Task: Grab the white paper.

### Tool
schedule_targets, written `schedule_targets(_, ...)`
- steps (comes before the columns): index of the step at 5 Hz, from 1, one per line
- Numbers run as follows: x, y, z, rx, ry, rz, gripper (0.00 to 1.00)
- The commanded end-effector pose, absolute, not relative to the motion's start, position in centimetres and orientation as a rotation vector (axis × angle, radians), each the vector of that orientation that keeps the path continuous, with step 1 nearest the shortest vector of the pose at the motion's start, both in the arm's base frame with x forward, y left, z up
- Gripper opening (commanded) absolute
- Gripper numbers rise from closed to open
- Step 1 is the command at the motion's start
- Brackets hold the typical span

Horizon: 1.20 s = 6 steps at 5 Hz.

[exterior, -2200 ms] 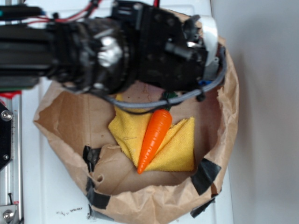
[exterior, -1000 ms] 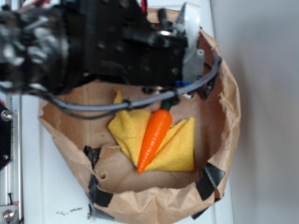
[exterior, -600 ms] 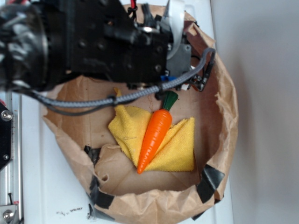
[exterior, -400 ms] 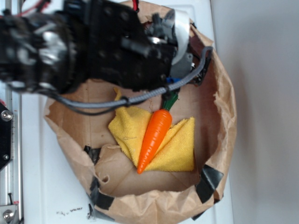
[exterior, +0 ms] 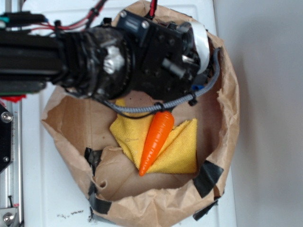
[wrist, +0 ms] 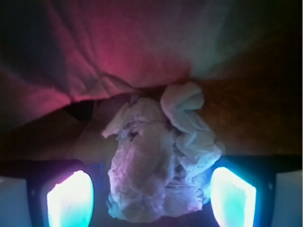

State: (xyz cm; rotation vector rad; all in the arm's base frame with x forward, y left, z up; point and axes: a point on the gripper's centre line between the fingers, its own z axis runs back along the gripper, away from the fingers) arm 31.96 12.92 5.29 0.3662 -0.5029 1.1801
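Crumpled off-white paper wad lies on floor of brown paper bag, near back wall, between spread glowing fingertips. Gripper open, straddling wad, likely poised to close. Orange carrot rests on yellow cloth, apart.

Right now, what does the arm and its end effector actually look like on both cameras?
On the exterior view the arm is black and blocky, with screw heads, a grey braided cable looped under it, and red wires near the top. The wrist view shows the end effector with two fingers whose pads glow cyan-white on a dark bar.
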Motion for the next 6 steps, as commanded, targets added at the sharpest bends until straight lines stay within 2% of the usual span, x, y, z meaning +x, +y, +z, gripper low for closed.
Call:
schedule_targets(1,33.5,13.4,5.3,0.372,-0.547,1.198,0.0)
schedule_targets(2,33.6,13.1,5.7,0.365,-0.548,1.177,0.0)
schedule_targets(3,31.3,12.9,5.9,0.363,-0.556,1.163,0.0)
schedule_targets(4,30.7,12.7,6.1,0.352,-0.554,1.151,0.0)
schedule_targets(5,29.9,12.0,7.4,0.302,-0.547,1.13,0.0)
schedule_targets(6,30.1,10.6,10.3,0.172,-0.5,1.09,0.0)
